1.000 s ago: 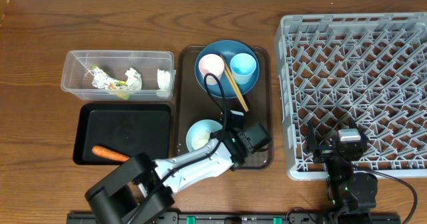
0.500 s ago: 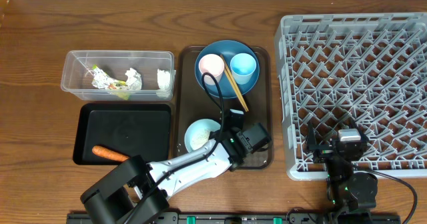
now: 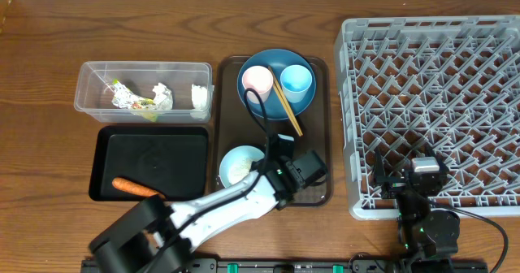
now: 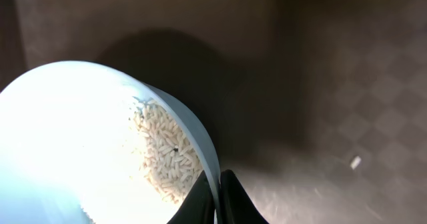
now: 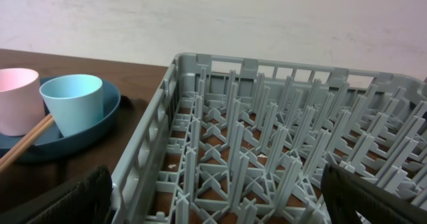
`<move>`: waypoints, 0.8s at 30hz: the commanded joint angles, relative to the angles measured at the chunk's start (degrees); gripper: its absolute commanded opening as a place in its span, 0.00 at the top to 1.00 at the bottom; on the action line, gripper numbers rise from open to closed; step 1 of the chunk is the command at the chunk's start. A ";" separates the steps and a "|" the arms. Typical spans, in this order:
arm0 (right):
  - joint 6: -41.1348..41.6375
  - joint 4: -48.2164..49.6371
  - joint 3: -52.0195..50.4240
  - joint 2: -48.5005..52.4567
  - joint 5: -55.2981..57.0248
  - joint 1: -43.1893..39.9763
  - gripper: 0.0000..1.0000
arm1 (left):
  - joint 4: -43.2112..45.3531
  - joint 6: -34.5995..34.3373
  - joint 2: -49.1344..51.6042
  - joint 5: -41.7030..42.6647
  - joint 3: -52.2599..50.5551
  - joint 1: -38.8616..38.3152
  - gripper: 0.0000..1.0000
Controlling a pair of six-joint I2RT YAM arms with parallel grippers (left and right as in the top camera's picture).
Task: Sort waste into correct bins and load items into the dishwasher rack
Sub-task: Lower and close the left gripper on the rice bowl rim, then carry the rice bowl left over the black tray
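Two black fingers (image 4: 235, 199) of the left gripper (image 4: 217, 187) have just squeezed shut on the thin, smooth rim of the round pale blue bowl (image 3: 237, 163). The bowl has slid a little toward the left edge of the brown serving tray (image 3: 317, 193), near its front. Loose, bumpy white rice grains (image 4: 163, 151) lie inside, so tipping them out probably comes next. The right gripper (image 5: 217, 201) hangs wide open, holding nothing, over the grey plastic rack (image 3: 431, 102) of pegs.

You look straight down on the counter (image 3: 49, 54). Left wrist hugs the bowl (image 4: 67, 151); right wrist faces low across the rack (image 5: 267, 151).
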 commanded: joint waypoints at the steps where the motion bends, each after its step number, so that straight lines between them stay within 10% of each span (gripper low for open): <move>1: -0.50 -0.24 -0.07 0.13 0.42 1.60 0.01 | -1.22 2.10 -5.86 -0.63 0.72 0.09 0.94; 12: -0.50 -0.24 -0.07 0.13 0.42 1.60 0.01 | -7.85 6.88 -23.54 1.90 0.72 6.34 0.94; 24: -0.50 -0.24 -0.07 0.13 0.42 1.60 0.01 | -11.13 20.61 -33.86 27.54 0.70 37.68 0.94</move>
